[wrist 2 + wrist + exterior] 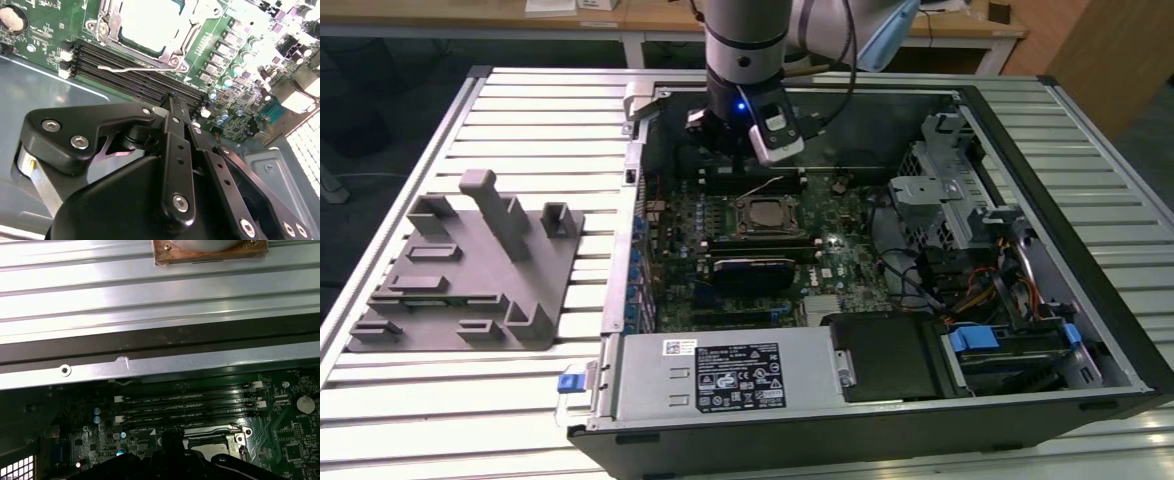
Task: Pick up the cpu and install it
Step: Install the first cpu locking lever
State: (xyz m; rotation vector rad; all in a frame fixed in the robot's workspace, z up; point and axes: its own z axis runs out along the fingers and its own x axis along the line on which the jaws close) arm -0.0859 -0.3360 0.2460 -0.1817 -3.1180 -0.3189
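The cpu (pixel 761 216) lies flat inside the motherboard socket, a pale silvery square within the metal frame, and it also appears in the second wrist view (pixel 150 22). A thin socket lever (pixel 125 68) sticks out over the memory slots (pixel 130 75). My gripper (pixel 742 158) hangs inside the open computer case, just behind the socket and above the memory slots. In the second wrist view the gripper (pixel 172 100) has its black fingers (pixel 176 145) drawn together at the tips with nothing between them. The cpu and the gripper are apart.
The open computer case (pixel 1014 120) lies on a slatted metal table (pixel 520 110). A grey fixture (pixel 467 270) stands on the exterior view's left. Power supply (pixel 720 375), drive cage (pixel 947 200) and cables (pixel 974 290) crowd the case. The case wall (pixel 165 365) runs close behind the memory slots.
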